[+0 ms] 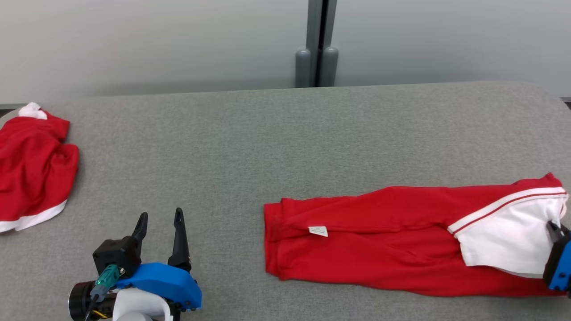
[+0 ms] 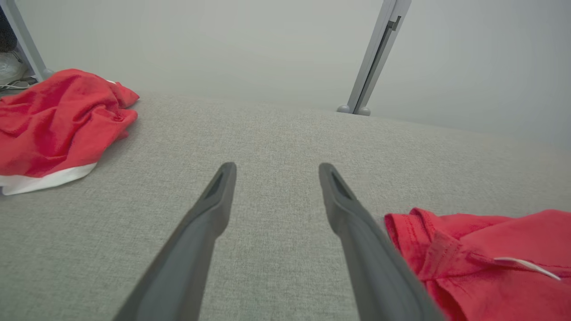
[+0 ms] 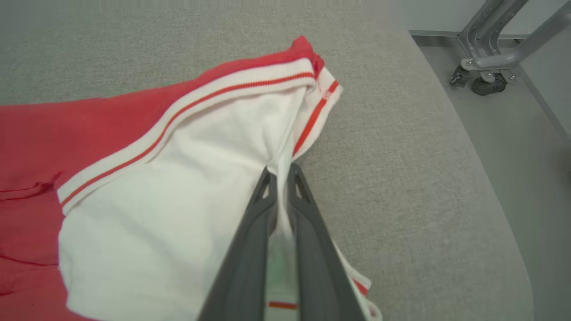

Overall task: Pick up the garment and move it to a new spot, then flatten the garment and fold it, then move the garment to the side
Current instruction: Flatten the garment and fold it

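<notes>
The garment (image 1: 383, 240) is a long red piece with a white, red-striped end, lying stretched across the right half of the grey table (image 1: 276, 142). My right gripper (image 1: 555, 229) sits at the far right edge of the head view, shut on the white end (image 3: 187, 200) of the garment; in the right wrist view a pinch of white cloth shows between its fingers (image 3: 250, 249). My left gripper (image 1: 159, 220) rests open at the lower left, left of the garment's red end (image 2: 482, 263), with nothing between its fingers (image 2: 196, 232).
A second red garment with white trim (image 1: 33, 171) lies crumpled at the table's left edge (image 2: 58, 125). The table's rounded right edge drops to the floor, where a wheeled metal frame (image 3: 486, 62) stands. A grey post (image 1: 317, 44) rises behind the table.
</notes>
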`<state>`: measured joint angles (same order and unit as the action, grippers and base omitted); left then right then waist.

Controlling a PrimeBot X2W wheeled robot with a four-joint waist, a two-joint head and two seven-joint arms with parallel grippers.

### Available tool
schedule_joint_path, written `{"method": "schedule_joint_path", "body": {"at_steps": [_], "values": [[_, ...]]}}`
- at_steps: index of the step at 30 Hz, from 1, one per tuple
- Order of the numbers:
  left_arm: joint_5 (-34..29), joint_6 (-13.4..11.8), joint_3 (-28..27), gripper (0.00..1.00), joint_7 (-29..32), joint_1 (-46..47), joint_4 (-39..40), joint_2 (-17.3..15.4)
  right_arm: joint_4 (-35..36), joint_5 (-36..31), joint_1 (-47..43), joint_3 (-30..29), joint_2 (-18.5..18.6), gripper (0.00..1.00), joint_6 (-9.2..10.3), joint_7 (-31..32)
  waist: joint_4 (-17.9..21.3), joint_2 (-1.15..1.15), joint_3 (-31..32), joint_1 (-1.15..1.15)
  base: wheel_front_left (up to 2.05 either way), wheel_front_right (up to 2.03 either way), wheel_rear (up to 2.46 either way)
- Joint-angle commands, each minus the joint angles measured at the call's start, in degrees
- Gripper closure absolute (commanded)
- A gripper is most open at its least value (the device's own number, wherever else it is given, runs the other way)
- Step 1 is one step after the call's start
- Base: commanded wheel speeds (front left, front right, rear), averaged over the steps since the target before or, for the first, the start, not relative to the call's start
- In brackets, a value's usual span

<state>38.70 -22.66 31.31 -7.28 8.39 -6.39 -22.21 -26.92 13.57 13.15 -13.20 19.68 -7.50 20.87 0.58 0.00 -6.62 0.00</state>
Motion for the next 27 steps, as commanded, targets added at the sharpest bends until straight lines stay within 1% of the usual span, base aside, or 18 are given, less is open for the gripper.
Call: {"method": "schedule_joint_path", "body": {"at_steps": [1, 4, 8, 12, 14, 15, 22, 27], "values": [[0.08, -0.17, -0.15, 0.0, -0.29, -0.04, 0.15, -0.42, 1.01, 0.19, -0.88, -0.77, 0.23, 1.0, 0.01, 0.21, 0.87, 0.0, 0.54, 0.0, 0.0, 0.0, 0.0], [0.06, -0.31, -0.08, 0.0, -0.14, -0.01, 0.28, -0.53, 2.91, 0.9, -1.18, -1.58, -0.91, 1.0, 0.01, 0.49, 1.42, 0.0, 0.73, 0.0, 0.0, 0.0, 0.0], [0.01, -0.31, 0.2, 0.0, 0.37, 0.21, 0.35, -0.54, 5.85, 2.17, -2.06, -1.16, -3.17, 1.0, 0.01, 0.85, 1.38, 0.0, 1.16, 0.0, 0.0, 0.0, 0.0], [-0.01, -0.18, 0.49, 0.0, 0.48, 0.24, 0.35, -0.65, 10.36, 4.81, -3.33, 1.23, -5.88, 1.0, 0.0, 1.38, 0.56, 0.0, 1.72, 0.0, 0.0, 0.0, 0.0], [0.05, -0.29, 0.5, 0.0, 0.53, 0.02, 0.36, -0.76, 13.4, 6.28, -4.4, 3.4, -6.79, 1.0, 0.0, 1.98, 0.11, 0.0, 2.05, 0.0, 0.0, 0.0, 0.0], [0.05, -0.29, 0.5, 0.0, 0.53, 0.02, 0.36, -0.76, 13.4, 6.28, -4.4, 3.4, -6.79, 1.0, 0.0, 1.98, 0.11, 0.0, 2.05, 0.0, 0.0, 0.0, 0.0], [0.33, -0.38, 0.68, 0.0, 0.77, -0.42, 0.41, -0.99, 22.83, 10.38, -6.9, 12.27, -9.1, 1.0, 0.0, 3.75, -1.41, 0.0, 3.36, 0.0, 0.0, 0.0, 0.0], [0.56, -0.47, 0.88, 0.0, 1.02, -0.6, 0.53, -1.11, 24.86, 12.42, -5.97, 18.97, -10.63, 1.0, 0.0, 3.81, -2.08, 0.0, 4.03, 0.0, 0.0, 0.0, 0.0]]}}
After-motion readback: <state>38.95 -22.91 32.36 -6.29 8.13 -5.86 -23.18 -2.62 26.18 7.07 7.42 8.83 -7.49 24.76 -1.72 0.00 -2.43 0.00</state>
